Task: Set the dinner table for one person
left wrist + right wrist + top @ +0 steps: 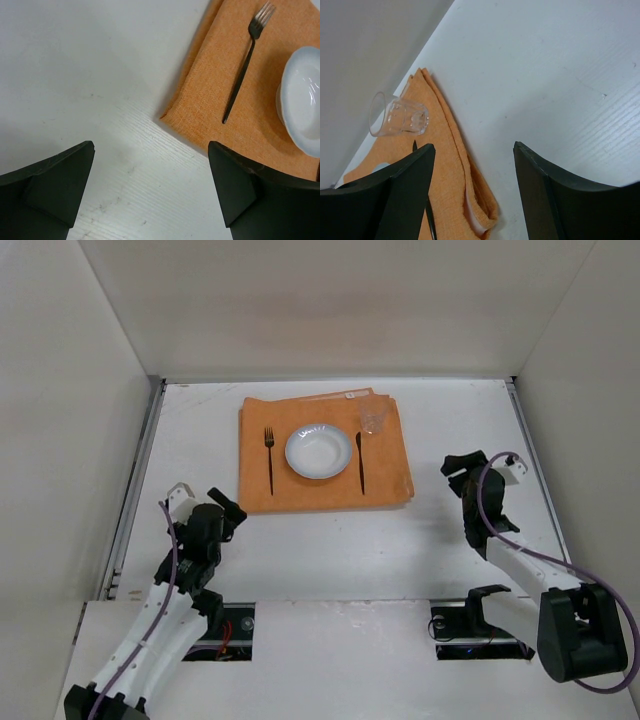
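The white dinner table [330, 540] carries an orange placemat [390, 485]. On the mat stand a white bowl [318, 451] in the middle, a dark fork [269, 455] to its left, a dark knife [360, 462] to its right and a clear glass [374, 416] at the far right corner. My left gripper [226, 508] is open and empty, over bare table just off the mat's near left corner [162, 116]. My right gripper [460, 468] is open and empty, over bare table right of the mat; its view shows the glass [399, 117] and the mat's folded edge [480, 200].
White walls close in the table on the left, back and right. The mat's right edge is doubled over and lifted a little [487, 215]. The arm bases [470, 625] sit at the near edge. Bare tabletop lies between the mat and both grippers.
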Controlling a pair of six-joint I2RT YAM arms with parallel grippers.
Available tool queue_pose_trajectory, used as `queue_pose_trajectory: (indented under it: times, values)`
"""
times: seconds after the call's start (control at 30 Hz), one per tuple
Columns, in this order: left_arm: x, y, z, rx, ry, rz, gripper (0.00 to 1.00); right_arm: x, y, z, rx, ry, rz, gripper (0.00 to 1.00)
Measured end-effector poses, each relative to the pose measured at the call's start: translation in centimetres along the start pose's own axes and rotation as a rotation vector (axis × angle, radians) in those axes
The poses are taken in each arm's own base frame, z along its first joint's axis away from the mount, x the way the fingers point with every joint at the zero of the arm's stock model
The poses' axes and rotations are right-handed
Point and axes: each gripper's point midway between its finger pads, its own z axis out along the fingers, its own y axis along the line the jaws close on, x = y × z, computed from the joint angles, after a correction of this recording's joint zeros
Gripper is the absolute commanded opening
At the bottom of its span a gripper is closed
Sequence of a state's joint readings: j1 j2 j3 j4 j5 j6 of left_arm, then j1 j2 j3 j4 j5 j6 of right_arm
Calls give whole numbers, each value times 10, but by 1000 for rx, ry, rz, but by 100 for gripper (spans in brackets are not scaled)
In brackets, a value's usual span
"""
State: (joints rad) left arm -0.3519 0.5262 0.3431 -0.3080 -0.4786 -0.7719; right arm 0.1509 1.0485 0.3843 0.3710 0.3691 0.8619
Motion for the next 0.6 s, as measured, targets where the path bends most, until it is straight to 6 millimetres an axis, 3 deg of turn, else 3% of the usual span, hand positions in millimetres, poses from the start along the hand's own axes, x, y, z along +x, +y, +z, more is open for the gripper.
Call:
queue_pose_trajectory:
  times: [0.23, 0.6]
  values:
    - [8, 12, 5, -38, 61, -92, 100, 1, 5, 1, -23, -1, 48, 70]
    - [12, 11, 6, -33, 92, -111, 100, 12, 3, 6, -21, 30, 57, 70]
